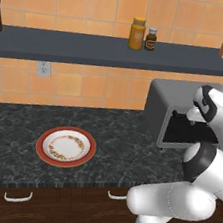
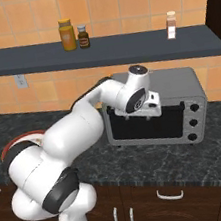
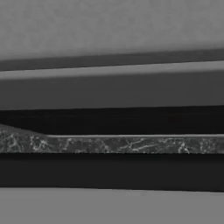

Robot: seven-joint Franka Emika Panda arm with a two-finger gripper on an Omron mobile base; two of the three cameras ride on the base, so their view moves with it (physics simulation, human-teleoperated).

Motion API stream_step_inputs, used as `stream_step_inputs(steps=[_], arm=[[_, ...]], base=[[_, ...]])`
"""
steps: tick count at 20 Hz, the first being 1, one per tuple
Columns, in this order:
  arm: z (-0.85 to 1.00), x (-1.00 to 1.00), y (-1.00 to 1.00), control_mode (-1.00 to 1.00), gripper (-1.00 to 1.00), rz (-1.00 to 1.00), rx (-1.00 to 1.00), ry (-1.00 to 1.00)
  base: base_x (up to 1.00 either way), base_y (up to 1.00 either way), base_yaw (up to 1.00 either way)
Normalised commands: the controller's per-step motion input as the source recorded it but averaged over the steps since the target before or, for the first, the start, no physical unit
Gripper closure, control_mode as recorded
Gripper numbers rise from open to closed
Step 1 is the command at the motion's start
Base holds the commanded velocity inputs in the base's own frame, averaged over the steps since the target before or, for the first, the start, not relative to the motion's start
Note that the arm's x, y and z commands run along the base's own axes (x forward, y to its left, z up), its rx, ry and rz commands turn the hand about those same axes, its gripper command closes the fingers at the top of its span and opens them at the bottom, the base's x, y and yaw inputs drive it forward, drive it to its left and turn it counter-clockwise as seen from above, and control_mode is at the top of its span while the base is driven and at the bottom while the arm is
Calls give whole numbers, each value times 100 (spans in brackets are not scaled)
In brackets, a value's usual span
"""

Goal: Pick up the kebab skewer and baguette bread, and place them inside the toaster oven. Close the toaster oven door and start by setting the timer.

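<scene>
Hovering just before the toaster oven door, fingers spread.

You have one toaster oven on the bench, with three knobs down its right side. One plate sits on the bench. On the shelf you can count four bottles. One wall outlet shows below it.

toaster oven fully in frame, its door partly behind the arm, plate mostly hidden
</scene>
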Motion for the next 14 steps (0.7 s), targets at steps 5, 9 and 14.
stream_step_inputs(steps=[5, 9, 14], arm=[[-19, 34, 9, -100, -100, -6, 0, 0], [-6, -35, 1, -100, -100, -3, 0, -6], [-1, -78, 8, -100, -100, 0, 0, -18]], base=[[0, 0, 0], [0, 0, 0], [0, 0, 0]])
